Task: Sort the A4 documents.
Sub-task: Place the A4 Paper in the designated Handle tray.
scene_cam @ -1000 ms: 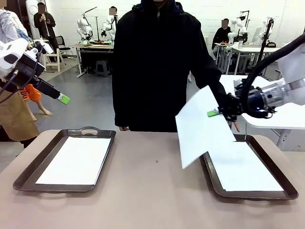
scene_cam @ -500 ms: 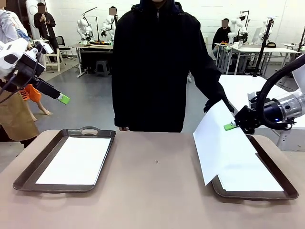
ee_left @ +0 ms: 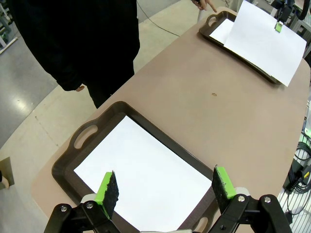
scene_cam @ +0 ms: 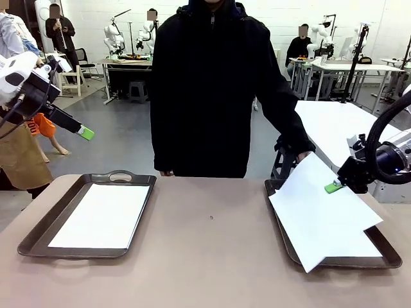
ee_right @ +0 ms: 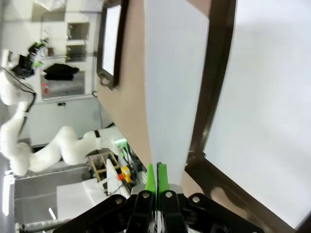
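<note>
The right gripper [scene_cam: 334,187] pinches a white A4 sheet [scene_cam: 324,218] by its far edge, its green pads pressed together on the paper (the right wrist view shows them closed on the thin edge). The sheet hangs tilted over the right tray [scene_cam: 277,212], its near corner reaching past the tray's front rim and its left part covering the tray's left side. Another white sheet [scene_cam: 367,244] lies flat in that tray beneath it. The person's hand [scene_cam: 303,155] is just beyond the held sheet's far corner.

The left gripper [ee_left: 164,187] hovers high above the left tray [scene_cam: 77,188], its fingers spread wide with nothing between them. A white A4 sheet [scene_cam: 103,215] lies flat inside this tray, parallel to its rims. Both dark brown trays sit on the tan counter [scene_cam: 212,250], well apart, with bare counter between them.
</note>
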Robot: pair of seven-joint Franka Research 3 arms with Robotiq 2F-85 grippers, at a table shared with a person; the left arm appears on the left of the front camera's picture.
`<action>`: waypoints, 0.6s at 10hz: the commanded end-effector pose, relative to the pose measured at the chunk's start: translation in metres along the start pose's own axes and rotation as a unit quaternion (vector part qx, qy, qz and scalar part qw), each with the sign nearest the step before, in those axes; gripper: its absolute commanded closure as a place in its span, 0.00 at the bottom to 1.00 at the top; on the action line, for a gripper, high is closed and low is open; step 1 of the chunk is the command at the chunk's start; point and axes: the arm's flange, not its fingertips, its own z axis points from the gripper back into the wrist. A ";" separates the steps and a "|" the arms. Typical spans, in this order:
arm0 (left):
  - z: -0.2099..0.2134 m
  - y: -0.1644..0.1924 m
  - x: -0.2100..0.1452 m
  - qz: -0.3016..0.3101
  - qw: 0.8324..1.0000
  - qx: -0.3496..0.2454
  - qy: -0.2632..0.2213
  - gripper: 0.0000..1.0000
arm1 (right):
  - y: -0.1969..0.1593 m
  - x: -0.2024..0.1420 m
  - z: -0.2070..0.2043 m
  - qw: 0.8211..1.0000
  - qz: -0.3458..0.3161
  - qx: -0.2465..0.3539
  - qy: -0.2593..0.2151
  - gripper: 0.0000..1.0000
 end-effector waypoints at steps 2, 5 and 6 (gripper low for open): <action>0.001 0.000 0.000 -0.003 1.000 -0.001 -0.001 0.00 | -0.021 0.017 0.011 1.000 0.015 -0.016 -0.008 0.99; 0.001 0.000 0.000 -0.003 1.000 -0.001 -0.001 0.00 | -0.033 0.023 0.013 0.996 -0.013 -0.062 -0.058 0.99; 0.001 0.000 0.000 -0.003 1.000 -0.001 -0.001 0.00 | -0.036 0.023 0.011 0.995 -0.022 -0.075 -0.060 0.99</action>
